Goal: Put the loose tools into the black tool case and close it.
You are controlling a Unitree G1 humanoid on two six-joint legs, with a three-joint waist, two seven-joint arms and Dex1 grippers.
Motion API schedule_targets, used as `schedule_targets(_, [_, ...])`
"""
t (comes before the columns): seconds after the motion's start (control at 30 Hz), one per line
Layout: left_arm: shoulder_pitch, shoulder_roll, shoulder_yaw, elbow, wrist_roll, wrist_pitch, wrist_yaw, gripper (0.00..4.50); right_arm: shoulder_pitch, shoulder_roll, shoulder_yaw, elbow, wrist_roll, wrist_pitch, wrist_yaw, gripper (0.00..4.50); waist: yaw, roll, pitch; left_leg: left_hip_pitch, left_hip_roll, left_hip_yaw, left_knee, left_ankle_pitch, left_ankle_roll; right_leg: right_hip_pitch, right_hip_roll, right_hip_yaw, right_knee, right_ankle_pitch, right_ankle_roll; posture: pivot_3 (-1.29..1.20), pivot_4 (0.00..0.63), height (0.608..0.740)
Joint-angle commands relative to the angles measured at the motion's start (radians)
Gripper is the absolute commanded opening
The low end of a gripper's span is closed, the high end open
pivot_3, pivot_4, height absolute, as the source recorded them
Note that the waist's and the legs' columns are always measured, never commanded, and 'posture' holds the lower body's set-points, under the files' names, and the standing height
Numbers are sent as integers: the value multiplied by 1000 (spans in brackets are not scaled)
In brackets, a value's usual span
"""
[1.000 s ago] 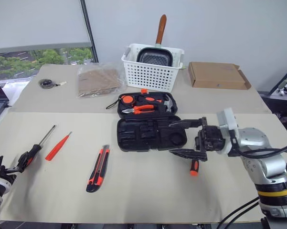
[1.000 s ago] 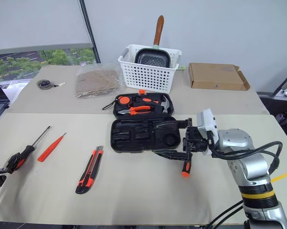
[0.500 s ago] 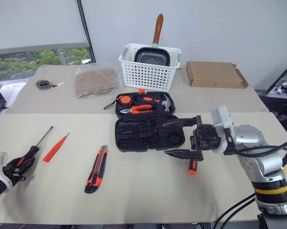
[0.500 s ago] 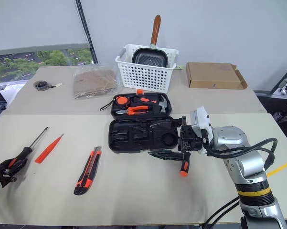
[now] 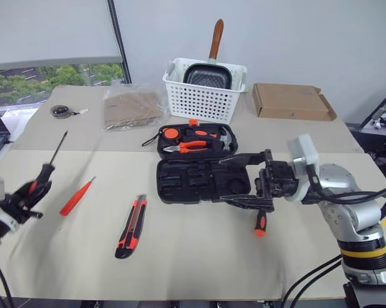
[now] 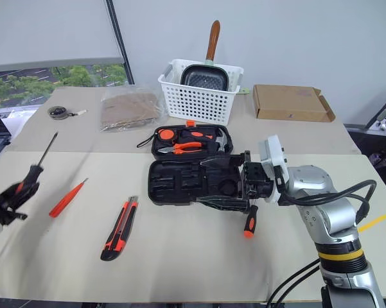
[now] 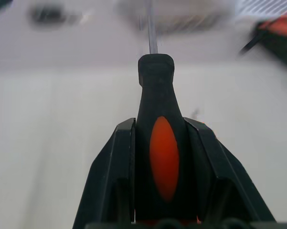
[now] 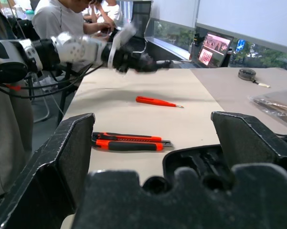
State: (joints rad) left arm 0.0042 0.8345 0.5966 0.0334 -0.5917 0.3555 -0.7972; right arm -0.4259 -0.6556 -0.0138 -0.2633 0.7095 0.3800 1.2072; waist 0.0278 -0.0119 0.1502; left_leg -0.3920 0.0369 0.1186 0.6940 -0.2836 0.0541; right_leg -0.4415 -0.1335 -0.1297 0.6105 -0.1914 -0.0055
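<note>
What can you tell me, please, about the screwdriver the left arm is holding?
The screwdriver has a black handle with an orange oval inset and a thin steel shaft. The left gripper has its jaws shut on the handle, one on each side, and nothing else touches it. It is off the table, at the table's left edge, tilted with the shaft pointing up and away from the robot. The slim orange-red screwdriver lies on the table just right of it.

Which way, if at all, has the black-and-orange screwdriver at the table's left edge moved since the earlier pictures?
Yes. The left gripper has lifted the screwdriver off the table; its shaft tip now points up towards the tape measure, well above the slim orange-red screwdriver lying beside it.
</note>
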Motion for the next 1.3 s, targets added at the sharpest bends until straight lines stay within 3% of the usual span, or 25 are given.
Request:
schedule_targets(0.03, [-128, 66, -200, -101, 44, -1, -120, 979, -15, -23, -46, 43, -24, -30, 10, 4500, 4, 1, 0, 0, -1, 1, 0, 0, 0, 1, 0, 1, 0, 0, 0, 0, 150, 700])
schedule_targets(0.2, [-393, 29, -518, 3, 218, -135, -279, 979, 10, -32, -81, 108, -130, -125, -44, 4500, 8, 3, 1, -1, -4, 6, 0, 4, -5, 2, 6, 3, 1, 0, 1, 0, 150, 700])
schedule_targets(0.43, [-685, -149, -740, 346, 412, -341, -347, 979, 92, -66, -133, 58, -232, -118, -203, 4500, 3, 2, 1, -3, -3, 7, 0, 11, 1, 1, 11, 4, 1, 1, 0, 0, 150, 700])
schedule_targets(0.77, [-963, -343, -827, 839, 559, -575, -397, 979, 252, -79, -233, -95, -221, -83, -323, 4500, -6, 0, 2, -5, -3, 7, 2, 9, 7, 2, 11, 5, 0, 0, 4, 0, 150, 700])
schedule_targets(1.03, [-1065, -387, -862, 1010, 674, -641, -381, 979, 290, -86, -257, -119, -219, -81, -350, 4500, -15, 0, 2, -5, -3, 5, 3, 6, 12, 2, 10, 4, 1, 0, 4, 0, 150, 700])
schedule_targets(1.3, [-1087, -385, -856, 1057, 720, -663, -380, 979, 283, -81, -250, -102, -225, -93, -348, 4500, -16, 0, 2, -5, -3, 5, 4, 6, 13, 2, 10, 4, 2, 0, 4, 0, 150, 700])
